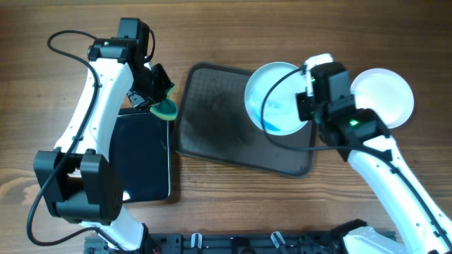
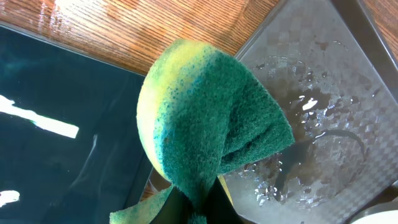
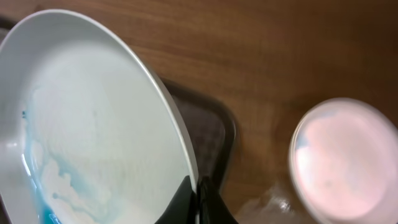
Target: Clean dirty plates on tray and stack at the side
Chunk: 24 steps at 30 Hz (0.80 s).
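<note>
Seen from above a brown wooden worktop (image 1: 226,28): left fingers (image 1: 157,90) pinched on a green-and-yellow sponge (image 1: 167,108), at the far corner of a glossy black rectangular tray (image 1: 141,155) and just beside the left rim of a large dark grey-brown rectangular tray (image 1: 219,120). Right fingers (image 1: 308,99) clamped on the right rim of a round white plate (image 1: 275,99) smeared with blue, over the large tray's right end. Beyond that wrist, a second round white plate (image 1: 385,95) on bare wood, off the tray.

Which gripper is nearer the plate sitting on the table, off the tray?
Right. The right gripper, holding the smeared plate, is just beside the table plate; the left gripper, holding the sponge, is across the tray.
</note>
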### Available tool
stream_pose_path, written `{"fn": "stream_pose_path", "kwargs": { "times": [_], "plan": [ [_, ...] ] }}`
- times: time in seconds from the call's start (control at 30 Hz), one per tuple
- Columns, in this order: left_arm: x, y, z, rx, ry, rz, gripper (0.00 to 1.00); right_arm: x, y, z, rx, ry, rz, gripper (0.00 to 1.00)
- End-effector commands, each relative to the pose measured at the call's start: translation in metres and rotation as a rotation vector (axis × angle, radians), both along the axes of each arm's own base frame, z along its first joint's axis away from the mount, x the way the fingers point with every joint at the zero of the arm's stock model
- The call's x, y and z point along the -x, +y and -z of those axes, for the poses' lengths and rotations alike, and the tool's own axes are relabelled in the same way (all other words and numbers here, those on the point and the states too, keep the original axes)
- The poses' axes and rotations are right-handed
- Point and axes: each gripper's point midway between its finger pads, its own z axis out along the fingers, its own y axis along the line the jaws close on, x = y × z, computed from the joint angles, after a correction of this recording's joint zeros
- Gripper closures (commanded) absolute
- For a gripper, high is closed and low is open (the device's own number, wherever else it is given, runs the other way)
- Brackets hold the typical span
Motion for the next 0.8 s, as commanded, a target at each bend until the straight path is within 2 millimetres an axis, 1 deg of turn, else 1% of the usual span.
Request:
{"fn": "stream_pose_path", "kwargs": {
  "times": [0.0,0.2,0.27,0.3,0.33,0.4,0.43,0.5,0.57,0.63,0.77],
  "plan": [
    [-0.001,0.004,0.001,-0.012,-0.003,0.009,0.96,-0.001,0.002,-0.029,0.289,-0.105,-0.083,0.96],
    [-0.002,0.004,0.003,-0.014,-0.002,0.023,0.96,0.004,0.011,-0.060,0.702,-0.171,-0.207,0.95],
    [-0.002,0.004,0.003,-0.014,-0.002,0.023,0.96,0.004,0.013,-0.074,0.828,-0.197,-0.222,0.96],
    [-0.002,0.004,0.003,-0.014,-0.002,0.023,0.96,0.004,0.014,-0.085,0.889,-0.219,-0.214,0.95],
    [-0.002,0.004,0.003,-0.014,-0.002,0.023,0.96,0.005,0.018,-0.096,0.972,-0.237,-0.214,0.96],
    [-0.002,0.004,0.003,-0.014,-0.002,0.023,0.96,0.009,0.029,-0.103,1.087,-0.238,-0.244,0.96],
    [-0.002,0.004,0.003,-0.014,-0.002,0.023,0.96,0.010,0.036,-0.104,1.125,-0.237,-0.269,0.96],
    [-0.003,0.004,0.003,-0.014,-0.004,0.023,0.96,0.012,0.061,-0.104,1.168,-0.267,-0.325,0.96],
    [-0.003,0.004,0.003,-0.014,-0.004,0.023,0.96,0.013,0.076,-0.100,1.193,-0.277,-0.360,0.96],
    [-0.003,0.004,0.003,-0.014,-0.004,0.023,0.96,0.013,0.082,-0.095,1.216,-0.270,-0.372,0.96],
    [-0.003,0.004,0.003,-0.014,-0.004,0.023,0.96,0.011,0.086,-0.086,1.242,-0.248,-0.378,0.96]
  ]
}}
